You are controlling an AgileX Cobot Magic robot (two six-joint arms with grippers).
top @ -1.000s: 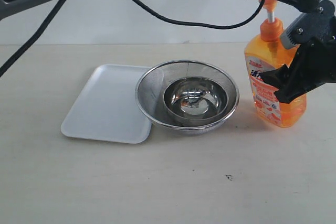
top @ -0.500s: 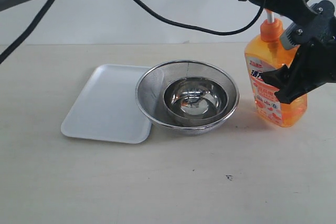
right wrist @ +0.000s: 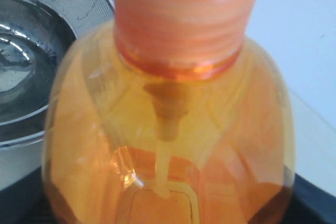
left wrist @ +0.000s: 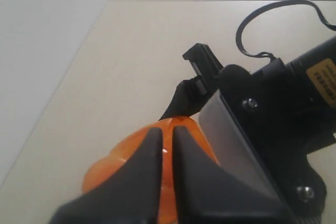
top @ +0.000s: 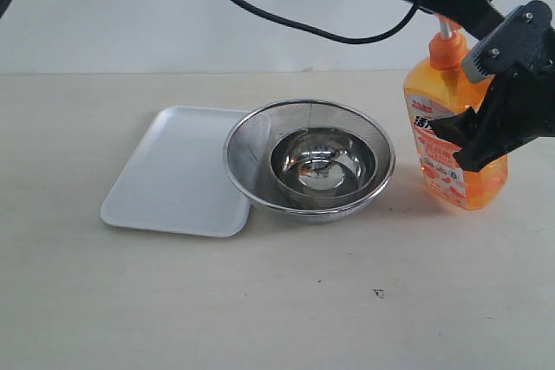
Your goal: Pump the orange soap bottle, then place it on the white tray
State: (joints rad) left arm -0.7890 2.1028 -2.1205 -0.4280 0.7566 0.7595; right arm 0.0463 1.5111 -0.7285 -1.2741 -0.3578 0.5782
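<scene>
Right fingers (top: 469,129) pinch orange soap bottle (top: 427,95); left fingers (left wrist: 140,178) together atop pump (left wrist: 105,169); strainer (top: 250,140) overlaps one edge of white tray (top: 165,181).

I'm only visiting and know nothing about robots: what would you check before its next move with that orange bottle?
1. Bottle upright: ok.
2. Right gripper clamped on the bottle's body: ok.
3. Left gripper on the pump head, jaws shut: ok.
4. Tray has bare room for the bottle: ok, though the strainer overlaps one edge.
5. Pump stroke finished: cannot tell.
</scene>
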